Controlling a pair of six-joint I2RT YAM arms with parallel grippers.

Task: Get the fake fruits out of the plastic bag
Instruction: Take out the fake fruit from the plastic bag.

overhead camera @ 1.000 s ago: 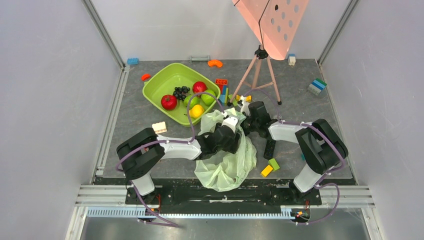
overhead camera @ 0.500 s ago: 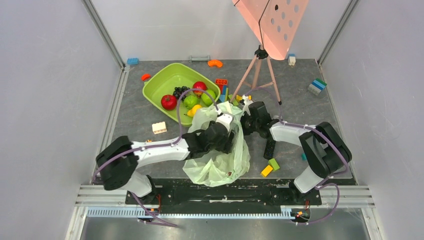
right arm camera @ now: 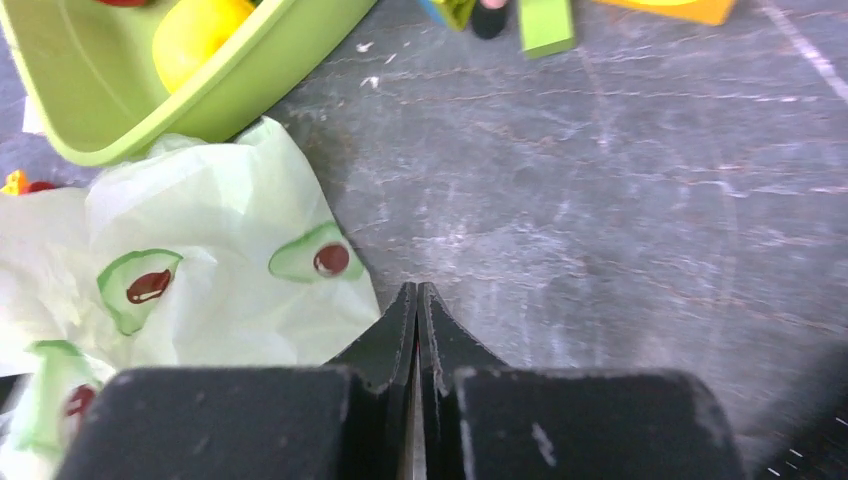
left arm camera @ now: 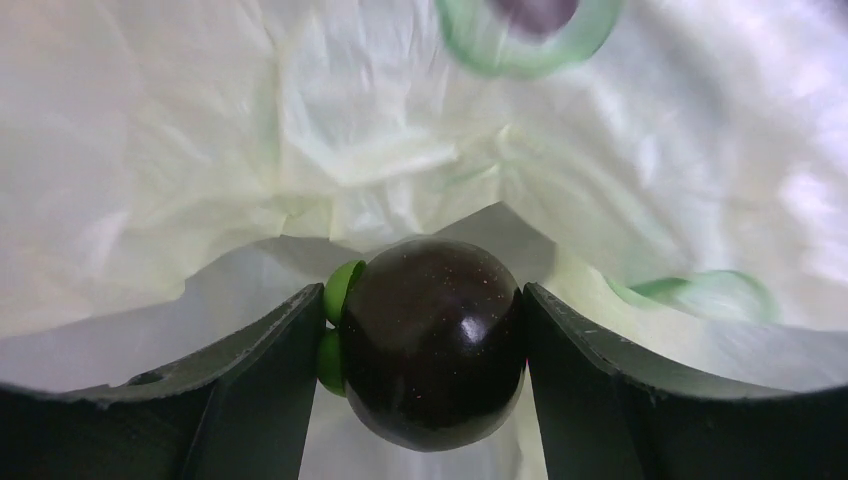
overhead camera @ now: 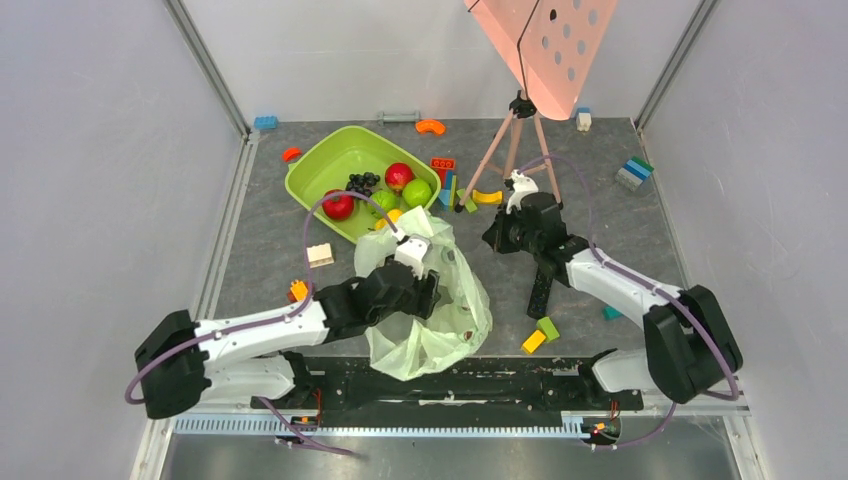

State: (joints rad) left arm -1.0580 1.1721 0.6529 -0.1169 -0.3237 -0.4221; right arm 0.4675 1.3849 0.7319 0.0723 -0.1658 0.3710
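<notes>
Inside the pale-green plastic bag (overhead camera: 455, 318), my left gripper (left arm camera: 424, 300) is shut on a glossy dark brown-black round fruit (left arm camera: 432, 345) with green leaves at its left side; white-green bag film fills that view. From above, the left gripper (overhead camera: 422, 288) sits at the bag's mouth. My right gripper (right arm camera: 417, 290) is shut and holds nothing, hovering over bare table just right of the bag (right arm camera: 220, 300); from above, the right gripper (overhead camera: 497, 238) is clear of the bag. A black grape bunch (overhead camera: 362, 182) and a round green fruit (overhead camera: 417, 192) lie in the lime tub (overhead camera: 318, 170).
The tub also holds a red apple (overhead camera: 399, 176), a red tomato (overhead camera: 338, 205) and a yellow pear (right arm camera: 195, 30). A pink panel on a tripod (overhead camera: 515, 135) stands behind the right arm. Toy blocks (overhead camera: 540, 335) and a cream brick (overhead camera: 320, 255) lie scattered about.
The left arm has drawn back toward the near left, dragging the bag along. The right gripper has let go of the bag, closed, and moved right and farther back.
</notes>
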